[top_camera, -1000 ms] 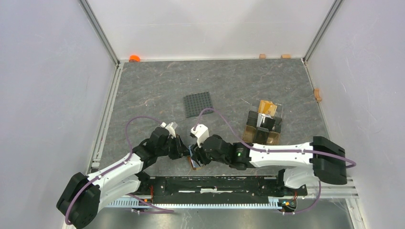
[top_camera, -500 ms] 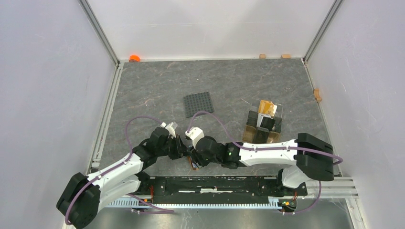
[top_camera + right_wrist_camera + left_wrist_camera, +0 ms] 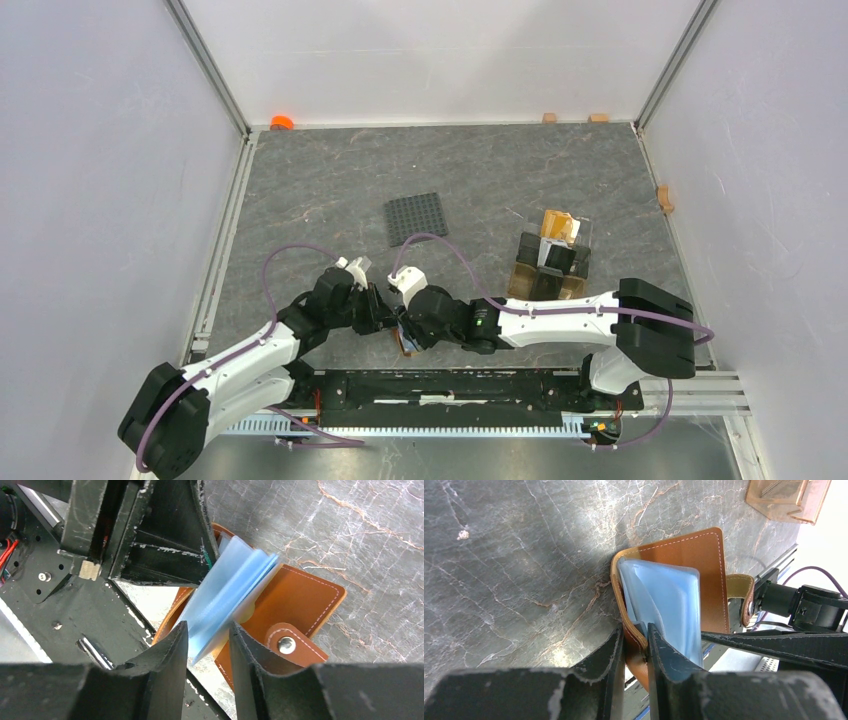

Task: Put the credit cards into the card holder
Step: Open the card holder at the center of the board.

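Note:
The brown leather card holder [image 3: 405, 344] lies open near the table's front edge, between my two grippers. My left gripper [image 3: 634, 630] is shut on its curved leather edge [image 3: 624, 615]. A fan of light blue plastic sleeves [image 3: 669, 600] stands out of the card holder [image 3: 694, 555]. In the right wrist view the blue plastic sleeves [image 3: 230, 590] reach down between the fingers of my right gripper [image 3: 207, 630], which is closing on their lower end. The holder's strap with its snap stud [image 3: 286, 644] lies by the right finger. My left gripper [image 3: 385, 315] and right gripper [image 3: 408, 325] almost meet.
A dark grey studded plate [image 3: 415, 218] lies at mid-table. A clear amber compartment stand [image 3: 550, 262] with cards in it stands to the right. The black base rail [image 3: 440, 385] runs just in front of the holder. A small orange thing [image 3: 282, 122] sits in the far left corner.
My right arm has shifted a little left toward the card holder, and its jaws have narrowed round the blue sleeves. The left gripper has kept its hold and place.

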Robot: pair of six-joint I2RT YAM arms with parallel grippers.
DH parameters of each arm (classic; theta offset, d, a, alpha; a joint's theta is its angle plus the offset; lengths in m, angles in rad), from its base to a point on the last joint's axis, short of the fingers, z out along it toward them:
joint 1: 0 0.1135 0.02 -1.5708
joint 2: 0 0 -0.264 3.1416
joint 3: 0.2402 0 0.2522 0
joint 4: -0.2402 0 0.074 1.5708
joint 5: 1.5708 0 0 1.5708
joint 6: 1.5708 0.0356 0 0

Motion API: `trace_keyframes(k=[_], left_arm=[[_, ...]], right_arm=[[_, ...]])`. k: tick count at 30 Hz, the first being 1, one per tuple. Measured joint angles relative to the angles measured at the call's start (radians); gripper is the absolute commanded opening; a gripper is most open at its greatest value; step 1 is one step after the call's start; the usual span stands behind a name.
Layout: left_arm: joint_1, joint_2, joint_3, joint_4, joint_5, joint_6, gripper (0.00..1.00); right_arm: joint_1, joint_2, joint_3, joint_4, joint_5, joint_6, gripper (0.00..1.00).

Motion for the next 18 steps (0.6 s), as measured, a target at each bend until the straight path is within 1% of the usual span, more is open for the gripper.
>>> trace_keyframes(k=[4,9,12,13,15,18], left_arm=[[0.0,0.0,-0.005,0.0,-0.002,0.0,0.02],[0.0,0.0,-0.008,0.002,-0.005,0.0,0.03],[0.0,0.0,-0.008,0.001,-0.006,0.0,0.11],[0.0,0.0,-0.008,-0.001,-0.008,0.0,0.16],[0.0,-0.006,-0.008,-0.011,-0.016,0.001,0.22],[0.0,-0.037,0.003,-0.061,-0.039,0.007,0.38]], right_arm=[[-0.002,0.0,-0.002,-0.006,0.016,0.005,0.33],[-0.008,0.0,-0.019,-0.012,0.033,0.013,0.29],[-0.008,0.0,-0.021,-0.027,0.052,0.016,0.27],[-0.008,0.0,-0.022,-0.031,0.058,0.016,0.26],[-0.008,-0.001,-0.028,-0.04,0.077,0.018,0.23],[-0.009,-0.001,-0.039,-0.05,0.097,0.023,0.17]])
